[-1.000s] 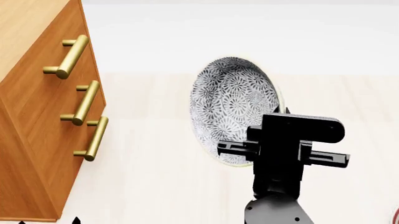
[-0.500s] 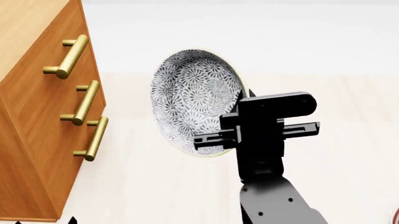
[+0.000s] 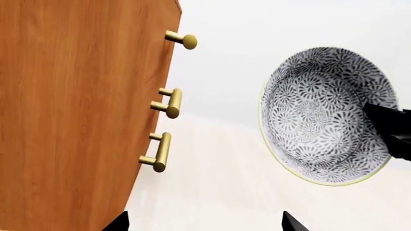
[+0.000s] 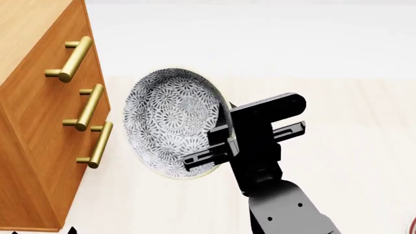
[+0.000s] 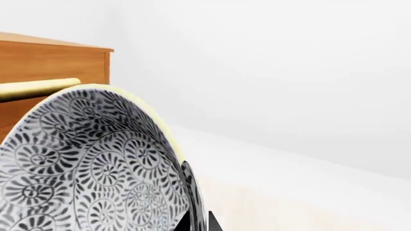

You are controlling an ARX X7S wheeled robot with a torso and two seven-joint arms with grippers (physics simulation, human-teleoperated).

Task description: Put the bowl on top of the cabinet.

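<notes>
One bowl (image 4: 170,119), speckled, tipped on edge, hanging in air beside cabinet (image 4: 39,122) drawer fronts. Right end effector (image 4: 211,146) pinching bowl rim, jaws closed on it. Cabinet top lying up and left of bowl. Left end effector (image 3: 202,224) idling below, only fingertips showing, spread apart, empty.

Wood-grain cabinet (image 4: 39,146), brassy handles (image 4: 91,107)
</notes>
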